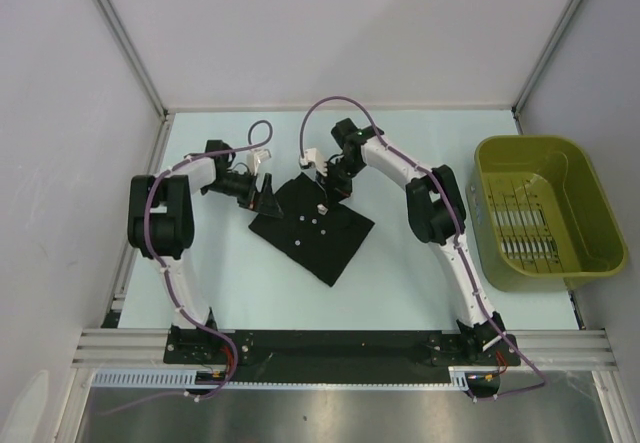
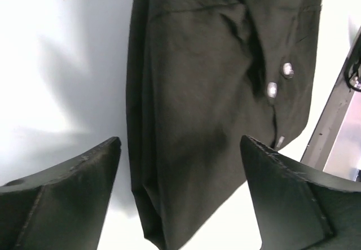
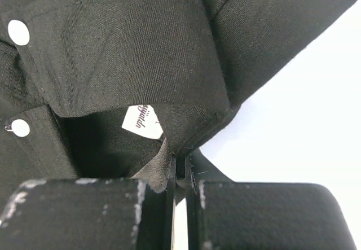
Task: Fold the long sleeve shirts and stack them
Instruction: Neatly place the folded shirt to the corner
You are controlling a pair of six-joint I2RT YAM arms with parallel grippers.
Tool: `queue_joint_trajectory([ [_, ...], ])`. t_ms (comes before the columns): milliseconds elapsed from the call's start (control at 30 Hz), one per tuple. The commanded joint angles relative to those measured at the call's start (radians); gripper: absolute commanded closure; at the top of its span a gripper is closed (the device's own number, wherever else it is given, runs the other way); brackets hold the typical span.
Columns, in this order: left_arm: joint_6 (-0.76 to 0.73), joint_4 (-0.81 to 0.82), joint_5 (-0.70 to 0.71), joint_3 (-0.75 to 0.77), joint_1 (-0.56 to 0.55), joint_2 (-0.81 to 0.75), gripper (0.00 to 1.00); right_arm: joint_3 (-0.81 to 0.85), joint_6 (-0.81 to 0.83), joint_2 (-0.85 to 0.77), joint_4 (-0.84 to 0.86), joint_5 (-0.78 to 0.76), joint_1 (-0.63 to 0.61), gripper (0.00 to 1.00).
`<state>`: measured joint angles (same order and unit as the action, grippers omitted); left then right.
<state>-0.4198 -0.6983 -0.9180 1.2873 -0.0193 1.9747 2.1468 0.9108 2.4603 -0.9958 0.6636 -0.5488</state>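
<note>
One black long sleeve shirt [image 1: 315, 228] lies folded into a rough square in the middle of the table, with white buttons on top. In the left wrist view the shirt [image 2: 197, 92] hangs between my open left gripper's [image 2: 180, 165] two fingers without touching them; in the top view the left gripper [image 1: 268, 195] sits at the shirt's far left corner. My right gripper [image 1: 330, 178] is at the shirt's far edge. In the right wrist view it [image 3: 179, 171] is shut on the shirt's collar edge [image 3: 169, 143], beside a white label [image 3: 141, 121].
An olive-green plastic basket [image 1: 545, 213] stands at the right of the table, holding nothing that shows. Grey walls close in the back and both sides. The arm bases sit on a black rail [image 1: 340, 348] at the near edge.
</note>
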Motion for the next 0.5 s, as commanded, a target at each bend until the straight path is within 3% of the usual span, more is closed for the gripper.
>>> queue_joint_trajectory([
  [0,-0.017,0.036,-0.007,0.040,-0.028,0.050,0.11,-0.030,0.051,-0.089,0.150,0.036,-0.002,1.00],
  [133,0.004,0.049,-0.039,0.052,-0.041,0.081,0.17,-0.083,0.042,-0.127,0.223,0.056,0.006,1.00],
  [233,0.024,0.066,-0.079,0.053,-0.039,0.090,0.28,-0.097,0.040,-0.149,0.264,0.065,0.009,1.00],
  [333,0.058,0.086,-0.130,0.059,-0.039,0.092,0.49,-0.102,0.007,-0.155,0.330,0.042,0.010,1.00],
  [433,0.123,0.103,-0.142,0.078,-0.038,0.105,0.95,-0.094,-0.042,-0.149,0.402,0.007,0.016,1.00],
  [467,0.156,0.150,-0.128,0.076,-0.036,0.101,1.00,-0.094,-0.065,-0.146,0.457,-0.036,0.016,1.00],
])
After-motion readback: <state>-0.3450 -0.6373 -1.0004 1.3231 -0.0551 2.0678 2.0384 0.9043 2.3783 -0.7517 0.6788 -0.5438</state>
